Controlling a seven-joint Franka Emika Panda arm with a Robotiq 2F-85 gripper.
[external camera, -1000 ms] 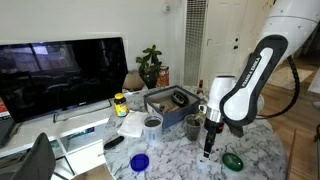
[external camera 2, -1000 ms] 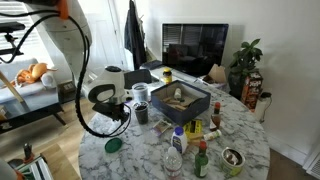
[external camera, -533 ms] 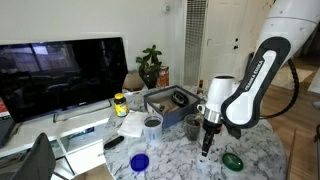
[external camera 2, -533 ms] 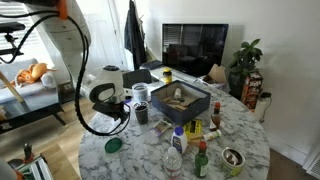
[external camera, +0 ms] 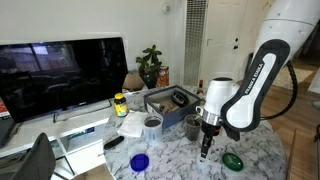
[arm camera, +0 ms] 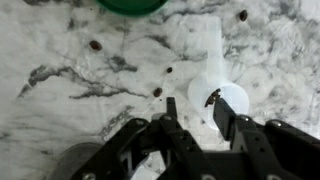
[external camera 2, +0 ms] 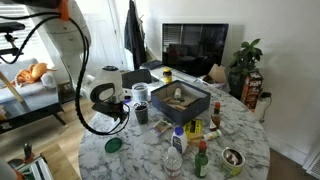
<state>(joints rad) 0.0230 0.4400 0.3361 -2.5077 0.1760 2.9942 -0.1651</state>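
Note:
In the wrist view my gripper hangs just above the marble table. Its jaws stand partly apart, astride the near rim of a white plastic scoop, whose handle points away from me. One fingertip is over the scoop's bowl, where a brown speck lies; the other is outside the bowl. A gap shows on both sides of the rim. Small brown beans lie scattered on the marble. In both exterior views the gripper points down at the table.
A green lid lies close by and a blue lid sits farther along. Two grey cups, a dark bin, several bottles and a yellow jar crowd the table. A TV stands behind.
The jaws have narrowed over the last second. The arm has shifted slightly sideways and stayed low over the table.

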